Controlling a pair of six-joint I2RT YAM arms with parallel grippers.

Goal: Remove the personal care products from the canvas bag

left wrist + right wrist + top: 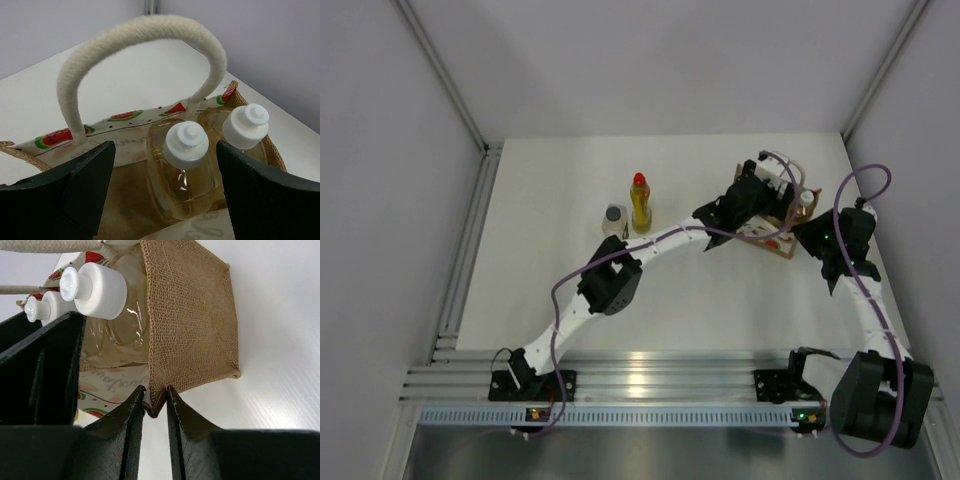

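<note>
Remotely, I clench my right claw (156,400) on the bag (195,315) edge, far right; my left claw (162,167) hangs released astride an amber bottle (186,150) inside. Yellow bottle (640,203) stands left.

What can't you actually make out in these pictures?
- Left wrist view: lower halves of the amber bottles, sunk in the canvas bag and cut off by the bottom edge and the fingers of the left gripper.
- Top view: most of the bag and its contents, under the left gripper.
- Top view: labels on the yellow bottle and grey-capped bottle, too small.
- Right wrist view: the bag's printed panel, mostly behind the right gripper pinching its corner.
</note>
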